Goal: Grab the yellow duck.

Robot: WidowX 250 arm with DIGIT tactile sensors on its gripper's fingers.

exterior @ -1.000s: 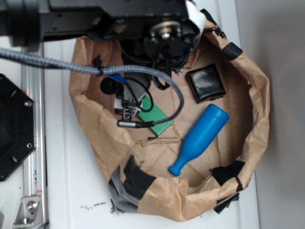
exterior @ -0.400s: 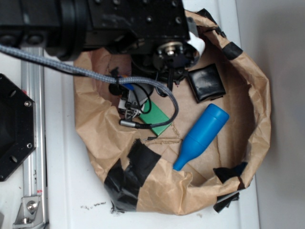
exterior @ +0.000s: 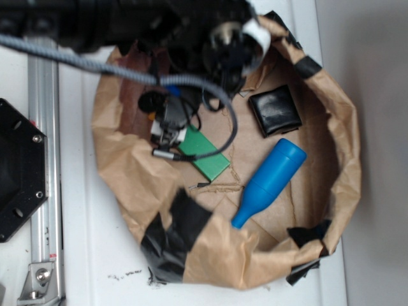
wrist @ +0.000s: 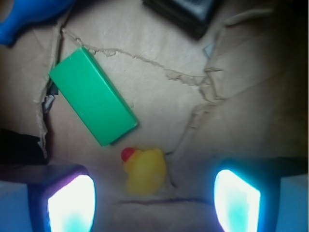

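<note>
1. Since the earlier frames, the arm [exterior: 159,25] sits further toward the top edge of the overhead view, and the paper bag's [exterior: 344,127] near rim has folded so more black tape [exterior: 172,236] shows.
2. On the left in the wrist view lies the green block [wrist: 91,94], tilted.
3. Just beside the block's near corner sits the yellow duck [wrist: 145,170], on the bag floor.
4. Around it the gripper [wrist: 153,200] is spread wide, one glowing finger [wrist: 72,203] on each side, neither touching the duck.
5. Right of the block in the overhead view lies the blue pin [exterior: 268,182], with a black box [exterior: 275,111] beyond it.
</note>
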